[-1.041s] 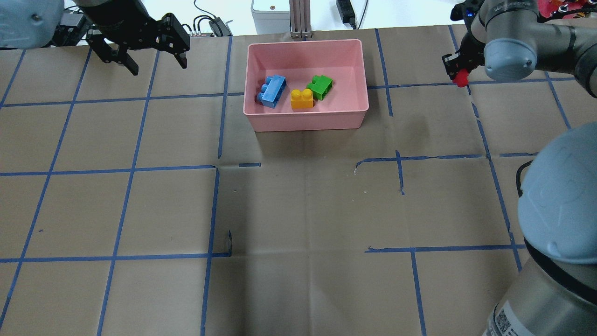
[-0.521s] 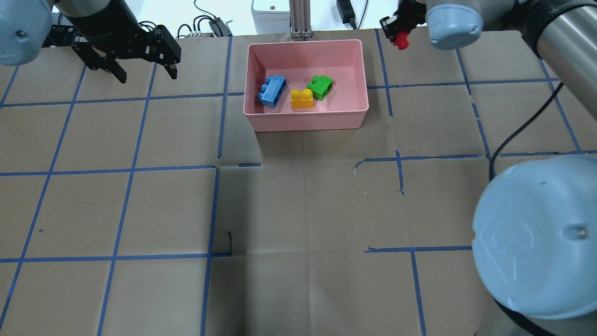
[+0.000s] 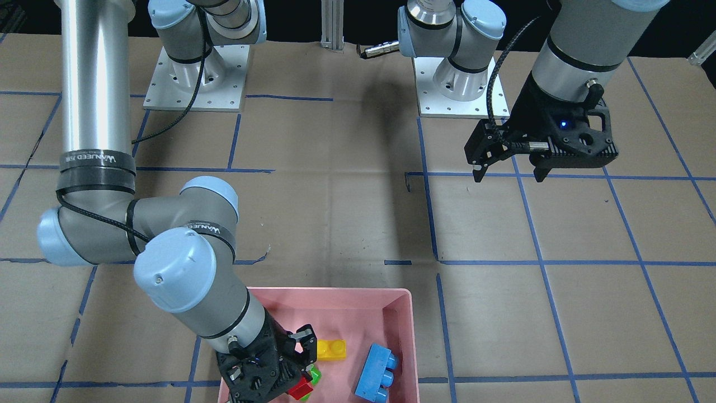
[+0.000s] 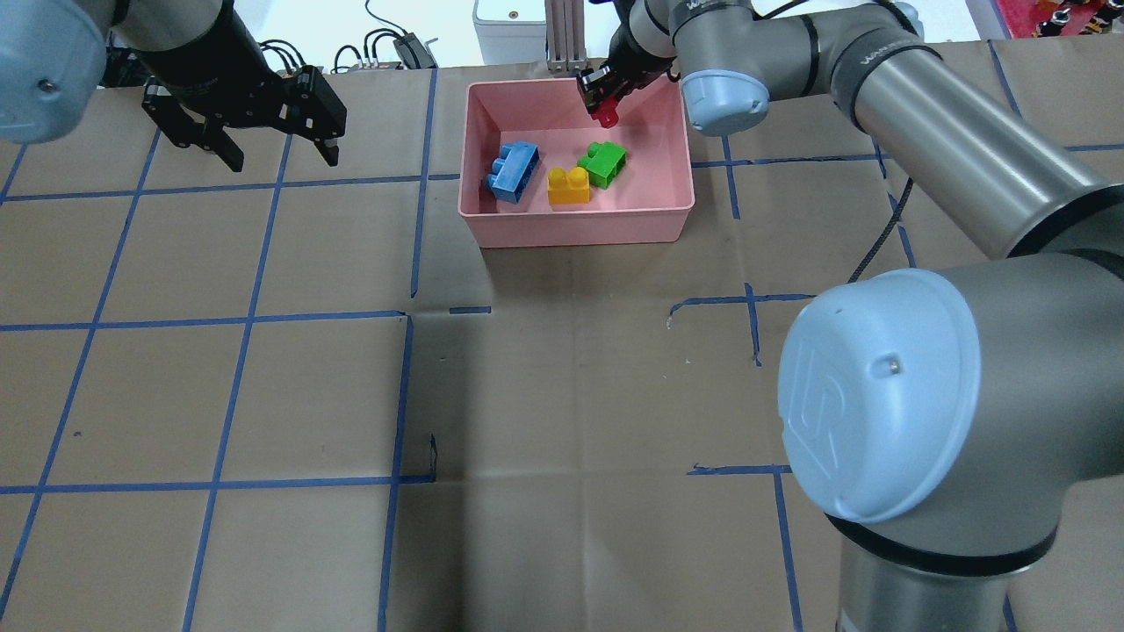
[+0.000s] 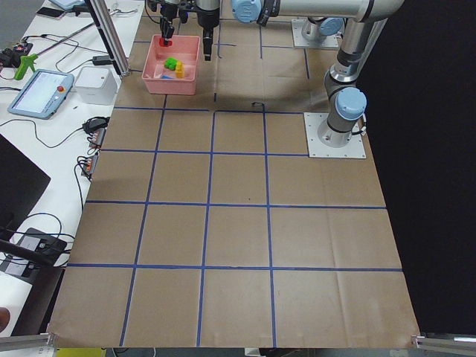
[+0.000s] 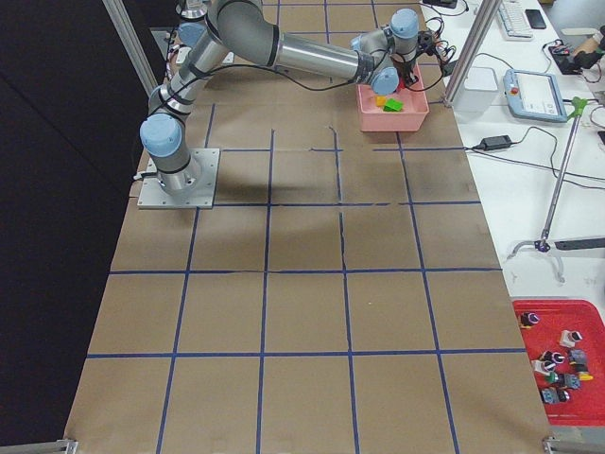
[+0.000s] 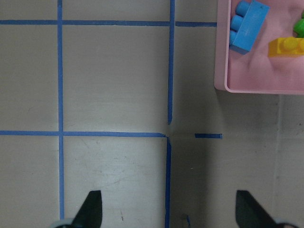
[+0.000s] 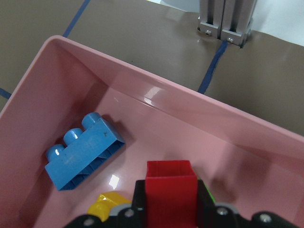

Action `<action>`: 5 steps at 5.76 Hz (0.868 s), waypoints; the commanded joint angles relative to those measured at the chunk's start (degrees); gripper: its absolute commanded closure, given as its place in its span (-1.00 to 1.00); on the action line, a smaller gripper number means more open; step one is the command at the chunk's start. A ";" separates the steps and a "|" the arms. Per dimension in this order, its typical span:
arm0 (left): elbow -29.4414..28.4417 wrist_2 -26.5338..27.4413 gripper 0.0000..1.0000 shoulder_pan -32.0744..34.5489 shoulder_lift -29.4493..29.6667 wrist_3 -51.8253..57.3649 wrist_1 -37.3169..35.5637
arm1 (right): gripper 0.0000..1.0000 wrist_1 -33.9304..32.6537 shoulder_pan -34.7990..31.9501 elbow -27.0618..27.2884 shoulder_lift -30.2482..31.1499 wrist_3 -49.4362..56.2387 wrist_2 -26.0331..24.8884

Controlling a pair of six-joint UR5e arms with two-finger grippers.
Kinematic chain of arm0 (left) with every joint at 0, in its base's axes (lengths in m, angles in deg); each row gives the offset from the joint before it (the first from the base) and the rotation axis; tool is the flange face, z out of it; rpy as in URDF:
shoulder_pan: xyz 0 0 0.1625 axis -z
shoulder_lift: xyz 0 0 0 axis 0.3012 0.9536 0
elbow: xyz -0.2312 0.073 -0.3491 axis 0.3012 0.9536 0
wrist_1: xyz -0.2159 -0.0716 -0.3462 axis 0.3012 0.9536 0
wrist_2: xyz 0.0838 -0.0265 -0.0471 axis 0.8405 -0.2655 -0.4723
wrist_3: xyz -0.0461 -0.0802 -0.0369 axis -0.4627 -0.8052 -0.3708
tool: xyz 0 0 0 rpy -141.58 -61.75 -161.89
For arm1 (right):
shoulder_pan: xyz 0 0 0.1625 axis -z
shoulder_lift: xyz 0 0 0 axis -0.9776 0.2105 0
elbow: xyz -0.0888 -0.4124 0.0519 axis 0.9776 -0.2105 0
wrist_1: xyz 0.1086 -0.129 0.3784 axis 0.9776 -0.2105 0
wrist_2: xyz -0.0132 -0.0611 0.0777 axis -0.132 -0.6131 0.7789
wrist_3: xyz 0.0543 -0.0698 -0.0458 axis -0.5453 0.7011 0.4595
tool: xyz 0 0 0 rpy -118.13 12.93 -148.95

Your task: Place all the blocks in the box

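The pink box [image 4: 575, 230] stands at the far middle of the table. In it lie the light blue block [image 4: 512, 172], the yellow block [image 4: 568, 186] and the green block [image 4: 603, 163]. My right gripper [image 4: 602, 105] is shut on the small red block [image 4: 604, 113] and holds it above the box's far side, over the green block. The right wrist view shows the red block [image 8: 170, 190] between the fingers, above the box floor. My left gripper [image 4: 283, 160] is open and empty, above the table to the left of the box.
An aluminium post [image 4: 566, 35], a white device [image 4: 512, 22] and cables lie just beyond the box's far rim. Blue tape lines cross the brown table cover. The right arm's elbow [image 4: 878, 412] looms large at the near right.
My right gripper has carried the red block leftward, from beyond the box's right far corner to above the box. The left gripper has shifted only slightly.
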 commanded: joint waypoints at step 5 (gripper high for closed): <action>0.50 -0.33 -0.99 -0.25 -0.38 -0.01 -0.15 | -0.99 4.29 -0.24 0.68 0.20 -0.95 0.29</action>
